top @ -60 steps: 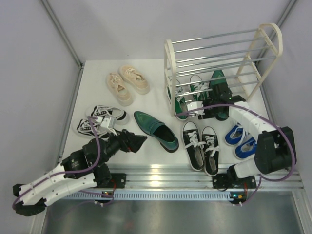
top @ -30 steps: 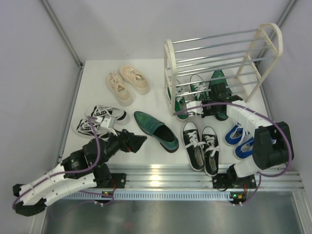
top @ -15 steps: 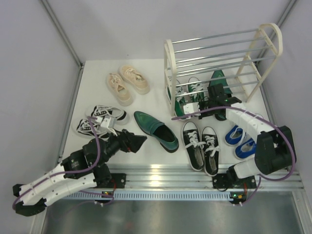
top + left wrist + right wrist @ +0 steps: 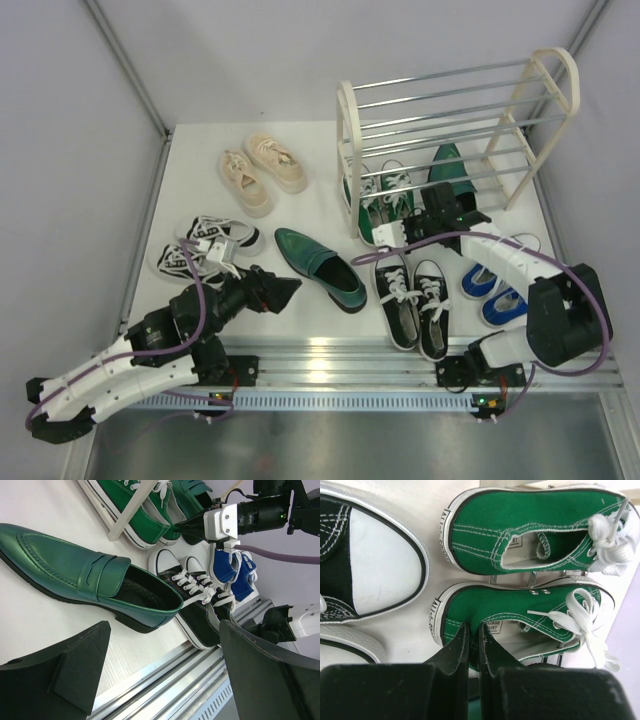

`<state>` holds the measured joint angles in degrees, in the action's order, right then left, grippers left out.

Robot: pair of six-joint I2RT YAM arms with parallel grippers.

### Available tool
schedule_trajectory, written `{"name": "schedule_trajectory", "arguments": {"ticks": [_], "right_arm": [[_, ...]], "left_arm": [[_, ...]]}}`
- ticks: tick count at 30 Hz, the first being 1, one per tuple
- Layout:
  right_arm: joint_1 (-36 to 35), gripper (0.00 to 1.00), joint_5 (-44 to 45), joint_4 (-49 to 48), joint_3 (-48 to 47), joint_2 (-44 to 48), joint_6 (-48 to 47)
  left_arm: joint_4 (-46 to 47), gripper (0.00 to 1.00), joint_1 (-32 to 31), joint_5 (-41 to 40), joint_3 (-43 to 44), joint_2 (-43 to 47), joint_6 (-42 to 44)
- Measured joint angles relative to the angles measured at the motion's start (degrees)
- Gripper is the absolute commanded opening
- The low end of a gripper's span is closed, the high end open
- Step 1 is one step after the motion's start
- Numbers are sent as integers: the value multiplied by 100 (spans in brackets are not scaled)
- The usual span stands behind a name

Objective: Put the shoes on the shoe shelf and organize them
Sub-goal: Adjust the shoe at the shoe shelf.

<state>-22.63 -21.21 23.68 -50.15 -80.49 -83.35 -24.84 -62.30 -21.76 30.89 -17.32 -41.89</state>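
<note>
The shoe shelf (image 4: 349,120) stands at the back right. A pair of green canvas sneakers (image 4: 385,200) lies on its bottom rods, heels poking out the front. My right gripper (image 4: 378,232) (image 4: 474,630) is shut on the heel collar of the nearer green sneaker (image 4: 520,605); its partner (image 4: 530,520) lies beside it. One dark green loafer (image 4: 447,165) rests on the shelf. The other loafer (image 4: 320,265) (image 4: 75,570) lies on the table. My left gripper (image 4: 285,290) (image 4: 162,630) hovers open just beside it, holding nothing.
Black canvas sneakers (image 4: 415,300) (image 4: 200,595) lie in front of the shelf, with blue sneakers (image 4: 495,285) to their right. Cream sneakers (image 4: 262,170) sit at the back left and striped sneakers (image 4: 205,245) at the left. A metal rail (image 4: 340,355) runs along the near edge.
My right wrist has swung left and nearer with the green sneaker's heel in its grip, and the pair has shifted slightly. The left arm has not moved.
</note>
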Motion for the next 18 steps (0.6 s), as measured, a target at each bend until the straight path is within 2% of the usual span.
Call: {"name": "schedule_trajectory", "arguments": {"ticks": [15, 16, 18], "right_arm": [[-101, 0, -111, -273, 142, 94, -162], [-101, 2, -111, -273, 142, 94, -164], [-101, 16, -109, -273, 142, 94, -164]], "left_arm": [[0, 95, 0, 0, 0, -2, 0], [0, 95, 0, 0, 0, -2, 0], [0, 95, 0, 0, 0, -2, 0]]}}
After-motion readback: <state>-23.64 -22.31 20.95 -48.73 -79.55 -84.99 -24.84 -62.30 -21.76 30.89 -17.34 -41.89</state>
